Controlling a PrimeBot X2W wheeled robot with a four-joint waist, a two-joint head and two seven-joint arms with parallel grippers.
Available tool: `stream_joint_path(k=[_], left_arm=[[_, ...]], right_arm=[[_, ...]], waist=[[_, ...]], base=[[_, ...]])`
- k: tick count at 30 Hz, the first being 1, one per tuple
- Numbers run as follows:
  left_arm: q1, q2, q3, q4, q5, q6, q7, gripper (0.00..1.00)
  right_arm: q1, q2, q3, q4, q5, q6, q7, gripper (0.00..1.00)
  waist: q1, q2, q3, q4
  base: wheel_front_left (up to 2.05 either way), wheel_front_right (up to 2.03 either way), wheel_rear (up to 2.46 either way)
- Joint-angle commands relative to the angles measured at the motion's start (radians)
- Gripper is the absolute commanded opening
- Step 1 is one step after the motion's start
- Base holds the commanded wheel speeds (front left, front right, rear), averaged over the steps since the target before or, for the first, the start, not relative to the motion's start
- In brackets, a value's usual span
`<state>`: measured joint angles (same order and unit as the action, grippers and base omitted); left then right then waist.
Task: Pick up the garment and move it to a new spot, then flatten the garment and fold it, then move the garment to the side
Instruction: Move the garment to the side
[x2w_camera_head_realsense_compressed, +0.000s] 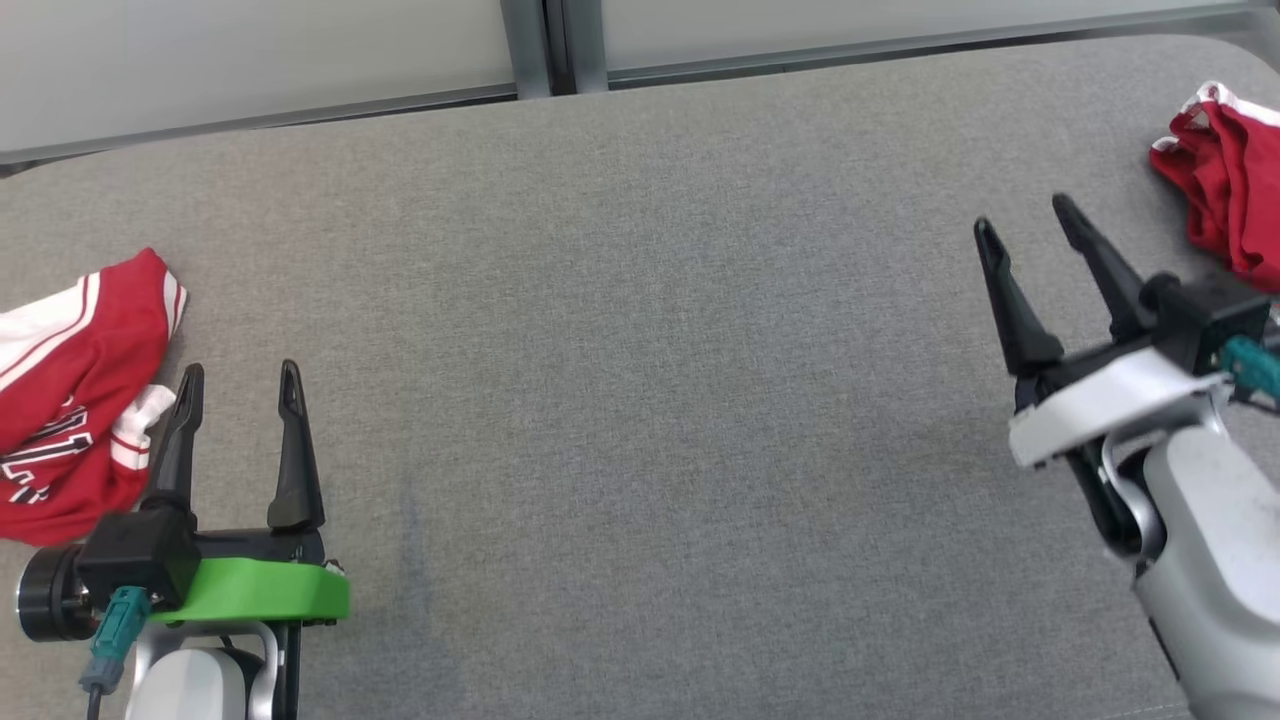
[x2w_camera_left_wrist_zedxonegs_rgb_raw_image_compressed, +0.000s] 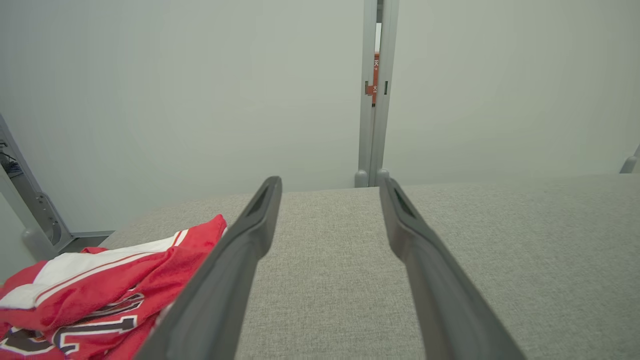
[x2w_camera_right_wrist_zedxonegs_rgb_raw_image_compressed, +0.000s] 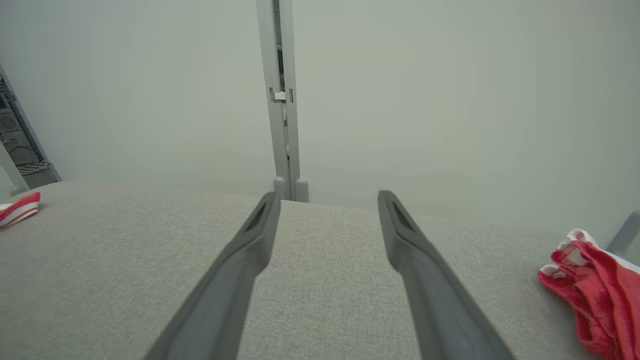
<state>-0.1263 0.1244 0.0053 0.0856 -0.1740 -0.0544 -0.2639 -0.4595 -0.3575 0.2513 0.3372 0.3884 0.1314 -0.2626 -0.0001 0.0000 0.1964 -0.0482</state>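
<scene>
1. Jersey (x2w_camera_head_realsense_compressed: 70, 400), red with white stripes and lettering, lies crumpled at the left edge of the grey table (x2w_camera_head_realsense_compressed: 640, 350).
2. Left gripper (x2w_camera_head_realsense_compressed: 241, 368) sits just beside it, jaws wide apart, holding nothing.
3. Right gripper (x2w_camera_head_realsense_compressed: 1023, 212), equally spread and empty, hovers near a second red garment (x2w_camera_head_realsense_compressed: 1225, 180) at the far right.

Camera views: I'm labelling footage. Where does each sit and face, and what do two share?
Head view: on the head, facing down at the table; left tool, right tool, open.
Left wrist view: on that wrist, along its fingers toward the wall; jersey left.
Right wrist view: likewise, own fingers; crumpled garment right.
Shared: head and left wrist see the jersey.
</scene>
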Motion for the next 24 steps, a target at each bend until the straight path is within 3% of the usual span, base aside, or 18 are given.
stream_joint_path(k=[1,24], left_arm=[[0.014,-0.003,0.006,0.005,0.001,-0.008,0.000,1.00],[0.056,-0.029,0.013,0.086,0.019,-0.042,0.000,1.00]], right_arm=[[0.039,0.012,-0.016,-0.023,-0.015,-0.001,-0.003,1.00],[0.397,0.155,-0.194,-0.183,-0.093,-0.001,-0.003,1.00]], waist=[[0.0001,0.0000,-0.011,0.008],[0.0001,0.0000,-0.129,0.064]], base=[[0.00,0.00,0.00],[0.00,0.00,0.00]])
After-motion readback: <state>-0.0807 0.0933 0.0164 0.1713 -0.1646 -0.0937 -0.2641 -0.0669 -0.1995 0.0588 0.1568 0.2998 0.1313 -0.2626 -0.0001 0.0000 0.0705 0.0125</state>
